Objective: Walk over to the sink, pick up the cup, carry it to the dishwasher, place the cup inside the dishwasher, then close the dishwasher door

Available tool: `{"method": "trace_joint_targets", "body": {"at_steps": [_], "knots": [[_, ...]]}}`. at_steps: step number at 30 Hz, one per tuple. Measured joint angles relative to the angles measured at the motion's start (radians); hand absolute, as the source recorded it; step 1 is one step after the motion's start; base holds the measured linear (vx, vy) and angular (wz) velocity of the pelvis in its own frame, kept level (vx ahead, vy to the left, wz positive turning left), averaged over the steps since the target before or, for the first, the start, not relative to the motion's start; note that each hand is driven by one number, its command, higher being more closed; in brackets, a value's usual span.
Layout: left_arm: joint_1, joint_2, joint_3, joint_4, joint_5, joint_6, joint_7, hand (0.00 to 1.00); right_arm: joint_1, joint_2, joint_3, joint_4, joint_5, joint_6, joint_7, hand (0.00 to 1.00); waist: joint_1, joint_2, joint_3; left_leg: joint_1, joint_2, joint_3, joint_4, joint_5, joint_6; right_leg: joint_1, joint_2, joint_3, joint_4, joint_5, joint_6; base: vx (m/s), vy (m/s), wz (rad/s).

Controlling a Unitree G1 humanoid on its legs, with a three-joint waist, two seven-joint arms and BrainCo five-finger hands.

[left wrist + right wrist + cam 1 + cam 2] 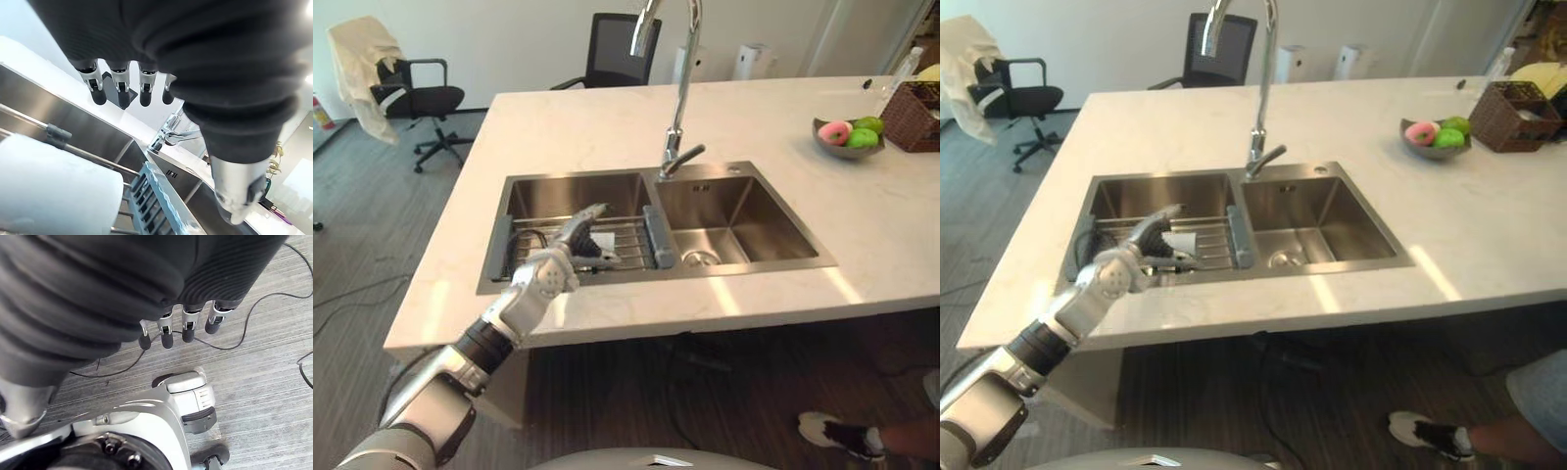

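The left hand [551, 272] is reaching released, fingers straight and thumb apart, over the wire rack [631, 240] in the sink's [573, 191] left basin. The white cup [1187, 239] is lying on that rack just beneath the fingers, at about two o'clock from the palm, seemingly on its side. The right hand [188, 328] is hanging slack over the floor, leaving the left far nearer

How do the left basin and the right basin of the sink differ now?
The left basin holds a wire rack with the white cup lying on it; the right basin has just its drain. The open left hand reaches over the left basin, not the right basin. Both are steel.
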Motion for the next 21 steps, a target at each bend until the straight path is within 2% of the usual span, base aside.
{"method": "trace_joint_targets", "body": {"at_steps": [3,8,10,15,21], "knots": [[-0.037,0.036,0.017,0.022,-0.008,0.000,-0.019,0.00,0.000,-0.001,0.000,-0.014,0.000,0.019,0.003,0.00,-0.020,0.003,0.013,0.000,-0.001,0.000,0.000,0.000,0.000,0.000,0.000,0.000,-0.001,0.002,0.001,0.00,-0.004,-0.02],[-0.091,0.054,0.032,0.051,-0.010,0.000,-0.063,0.00,0.003,-0.008,0.007,-0.035,0.002,0.044,0.008,0.00,-0.030,0.014,0.019,0.001,0.000,0.001,0.000,-0.001,-0.001,0.000,0.001,0.002,-0.002,0.002,0.000,0.00,0.000,0.00],[-0.094,0.075,0.032,0.052,0.004,0.000,-0.107,0.00,0.003,-0.013,0.012,-0.045,0.009,0.058,0.010,0.00,-0.043,0.022,0.024,0.002,0.000,0.003,0.000,-0.001,-0.001,0.000,0.001,0.004,-0.001,0.004,-0.001,0.00,0.000,0.00],[-0.096,0.088,0.030,0.052,0.061,0.000,-0.185,0.00,0.004,-0.017,0.020,-0.071,0.019,0.088,0.024,0.00,-0.048,0.026,0.024,0.004,0.001,0.016,0.000,-0.001,-0.001,-0.004,0.002,0.018,-0.004,0.010,-0.001,-0.03,-0.008,-0.08],[-0.146,0.139,0.025,0.060,0.142,-0.003,-0.294,0.00,0.024,-0.018,0.048,-0.098,0.020,0.123,0.046,0.00,-0.061,0.028,0.025,0.004,0.001,0.025,0.000,-0.001,-0.001,-0.007,0.002,0.027,-0.011,0.016,-0.001,-0.02,-0.002,-0.05]]}}
